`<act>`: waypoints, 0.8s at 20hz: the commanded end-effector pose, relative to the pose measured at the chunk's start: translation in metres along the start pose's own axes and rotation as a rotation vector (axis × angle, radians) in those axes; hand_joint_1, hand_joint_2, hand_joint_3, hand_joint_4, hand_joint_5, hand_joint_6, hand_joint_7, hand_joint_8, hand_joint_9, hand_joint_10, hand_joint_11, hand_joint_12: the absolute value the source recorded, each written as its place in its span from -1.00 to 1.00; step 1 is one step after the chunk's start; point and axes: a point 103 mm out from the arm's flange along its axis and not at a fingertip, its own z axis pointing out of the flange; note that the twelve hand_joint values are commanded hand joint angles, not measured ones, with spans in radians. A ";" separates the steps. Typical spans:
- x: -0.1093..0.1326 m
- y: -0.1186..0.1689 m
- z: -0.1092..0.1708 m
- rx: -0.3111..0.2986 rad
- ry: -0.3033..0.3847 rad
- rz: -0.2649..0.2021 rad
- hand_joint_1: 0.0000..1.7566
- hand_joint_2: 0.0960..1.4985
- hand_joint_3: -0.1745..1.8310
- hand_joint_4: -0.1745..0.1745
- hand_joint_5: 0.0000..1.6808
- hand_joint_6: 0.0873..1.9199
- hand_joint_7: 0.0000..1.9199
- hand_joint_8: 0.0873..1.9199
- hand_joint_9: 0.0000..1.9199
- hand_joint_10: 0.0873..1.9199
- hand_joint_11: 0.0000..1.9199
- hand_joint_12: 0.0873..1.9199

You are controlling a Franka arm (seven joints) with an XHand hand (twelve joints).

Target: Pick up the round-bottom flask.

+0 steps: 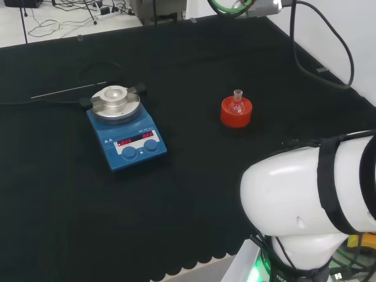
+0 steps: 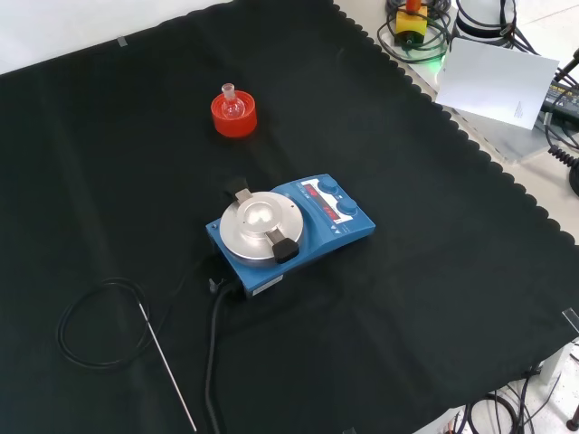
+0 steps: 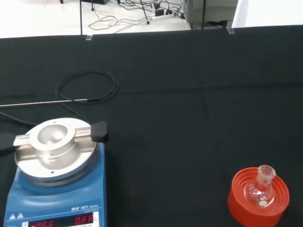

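The arm's white link [image 1: 311,200] filled the head view's lower right, the hand's fingers could not be told, and the round-bottom flask [image 1: 237,106] sat upright in its red stand [image 1: 236,113] right of centre, best approached from above by its neck.

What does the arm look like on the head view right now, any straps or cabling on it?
A big, rounded, glossy white arm link sits at the head view's lower right. A black strap wraps around it, black cables run below it, and a green glow shows at its base.
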 end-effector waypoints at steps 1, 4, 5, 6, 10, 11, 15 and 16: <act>-0.008 0.007 0.011 -0.022 0.007 0.037 -0.83 0.71 -0.52 -0.10 -0.52 -0.93 -0.87 -0.42 -0.76 -0.35 -1.00 0.44; -0.012 0.017 0.027 -0.005 0.040 0.057 -0.83 0.71 -0.52 -0.10 -0.51 -0.93 -0.87 -0.42 -0.76 -0.35 -1.00 0.44; -0.015 0.020 0.033 -0.001 0.051 0.068 -0.83 0.71 -0.52 -0.10 -0.51 -0.93 -0.87 -0.42 -0.76 -0.35 -1.00 0.44; -0.018 0.024 0.039 0.005 0.055 0.077 -0.83 0.71 -0.53 -0.10 -0.51 -0.93 -0.87 -0.42 -0.76 -0.35 -1.00 0.44; -0.034 0.041 0.063 0.040 0.063 0.111 -0.82 0.70 -0.53 -0.10 -0.51 -0.93 -0.87 -0.42 -0.76 -0.35 -1.00 0.44; -0.038 0.047 0.070 0.045 0.066 0.119 -0.81 0.70 -0.53 -0.10 -0.51 -0.93 -0.87 -0.42 -0.76 -0.35 -1.00 0.44; -0.052 0.074 0.099 0.057 0.074 0.129 -0.78 0.70 -0.54 -0.10 -0.50 -0.92 -0.87 -0.42 -0.76 -0.35 -1.00 0.44; -0.056 0.080 0.107 0.055 0.080 0.129 -0.77 0.69 -0.55 -0.11 -0.50 -0.92 -0.87 -0.42 -0.76 -0.35 -1.00 0.44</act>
